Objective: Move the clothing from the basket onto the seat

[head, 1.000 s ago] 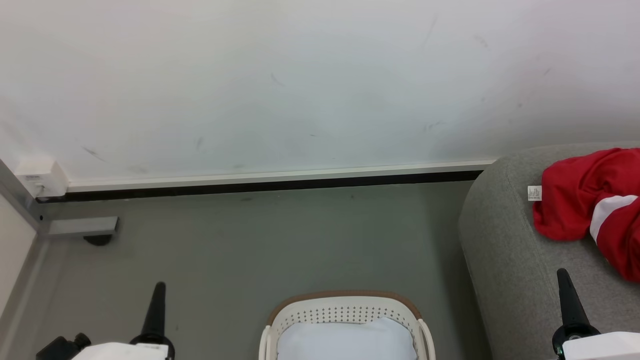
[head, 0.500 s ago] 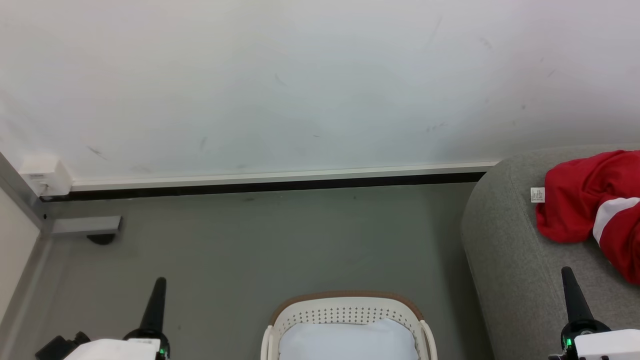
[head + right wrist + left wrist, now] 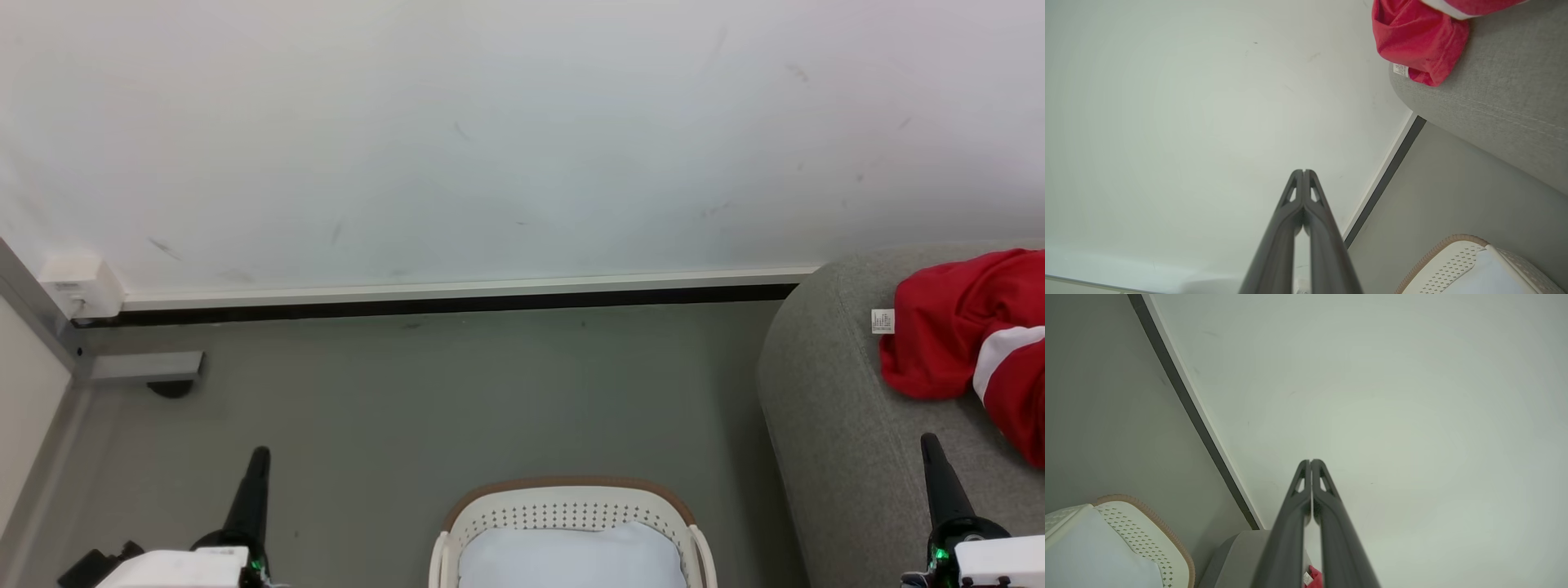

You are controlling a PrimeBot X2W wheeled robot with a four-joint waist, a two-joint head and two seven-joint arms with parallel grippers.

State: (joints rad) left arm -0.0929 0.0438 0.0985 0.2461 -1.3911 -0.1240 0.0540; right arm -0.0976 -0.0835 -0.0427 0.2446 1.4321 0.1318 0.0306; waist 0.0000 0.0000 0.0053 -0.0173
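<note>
Left gripper [image 3: 1311, 462] and right gripper [image 3: 1303, 171] both pinched together on nothing; we see the red clothing [image 3: 951, 327] lying on the seat [image 3: 824, 408], the basket [image 3: 571, 500] nearby holding a pale sheet [image 3: 571, 559]

Wall [image 3: 490, 122]: off-white, faint dark scuffs, fills upper half of frame. White skirting [image 3: 457, 288] over a black strip [image 3: 424, 305] at its foot. Floor [image 3: 449, 392]: plain grey-green, matte. Small white box [image 3: 79, 286] and grey bracket [image 3: 147, 367] at left edge. Light even.

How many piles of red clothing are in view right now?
1: the clothing lies on the seat, running past the picture's right edge. More may be hidden under the pale sheet in the basket.
</note>
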